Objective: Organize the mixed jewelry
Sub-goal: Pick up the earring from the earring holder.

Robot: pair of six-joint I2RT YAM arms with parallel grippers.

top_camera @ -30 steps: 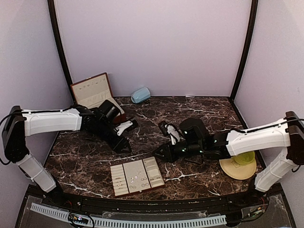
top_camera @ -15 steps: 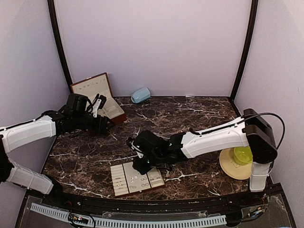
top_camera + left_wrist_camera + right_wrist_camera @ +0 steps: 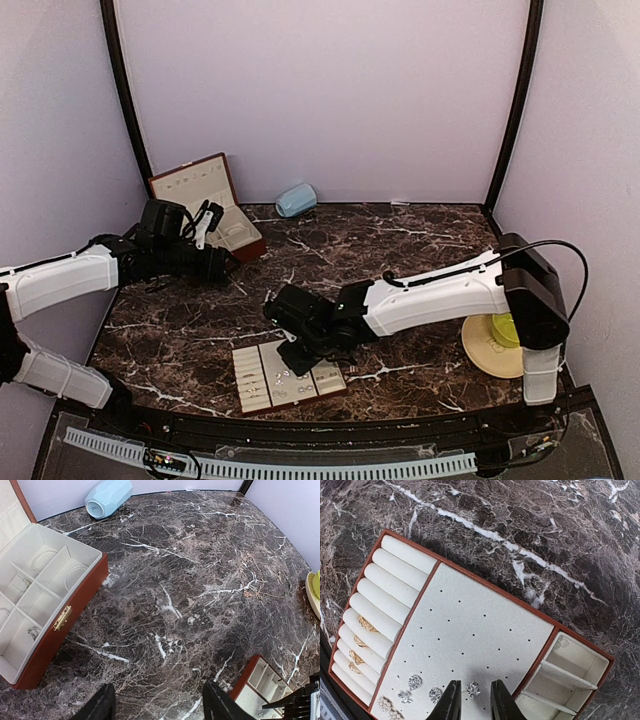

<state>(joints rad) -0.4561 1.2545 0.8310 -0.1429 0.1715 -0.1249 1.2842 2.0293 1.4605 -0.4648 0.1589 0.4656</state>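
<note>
Far left, back corner: red-brown jewelry box (image 3: 205,205), lid up, cream compartments showing; a few thin hoops and small pieces lie in them (image 3: 42,560). Left gripper (image 3: 159,707) hovers just in front of the box, above bare marble (image 3: 200,570), fingers well apart, nothing between them and nothing touched.

Behind, by the back wall: pale blue container (image 3: 295,200) on its side.

Centre, near edge: flat cream-lined tray (image 3: 470,630) with a red-brown rim. Its roll section holds gold rings (image 3: 365,625) tucked between the rolls. The dotted middle panel carries silvery earrings (image 3: 414,682) in a loose row along its near edge, plus a beaded piece (image 3: 385,706) toward the corner. The small end compartment holds one tiny piece (image 3: 563,642), too small to identify.

Right gripper (image 3: 472,700) sits low over the dotted panel, fingers only a narrow gap apart. One sparkly earring (image 3: 473,689) lies right at the fingertips, between them; it looks as if resting on the panel rather than pinched, but the wrist view is too tight to be sure.

Far right: tan plate (image 3: 490,352) with a yellow-green bowl (image 3: 508,330) on it.
</note>
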